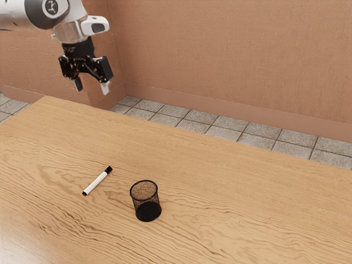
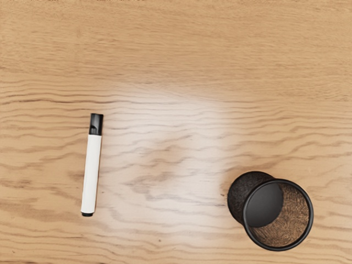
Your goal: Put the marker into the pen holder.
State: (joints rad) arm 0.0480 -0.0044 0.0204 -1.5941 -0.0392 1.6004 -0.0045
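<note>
High above the table, toward the exterior view's upper left, my gripper (image 1: 92,86) hangs open, its fingers apart with nothing between them. A white marker (image 1: 97,182) with a black cap lies flat on the wood, well below the gripper. Beside it, toward the exterior view's right, a black mesh pen holder (image 1: 147,207) stands upright; the two do not touch. From the wrist view, the marker (image 2: 91,172) lies on its side and the round rim and dark base of the pen holder (image 2: 263,210) can be seen, with no pen inside.
The wooden table (image 1: 231,192) carries both things. Behind its far edge are a tiled floor (image 1: 201,123) and a reddish-brown wall (image 1: 236,55), which has a projecting corner near the arm.
</note>
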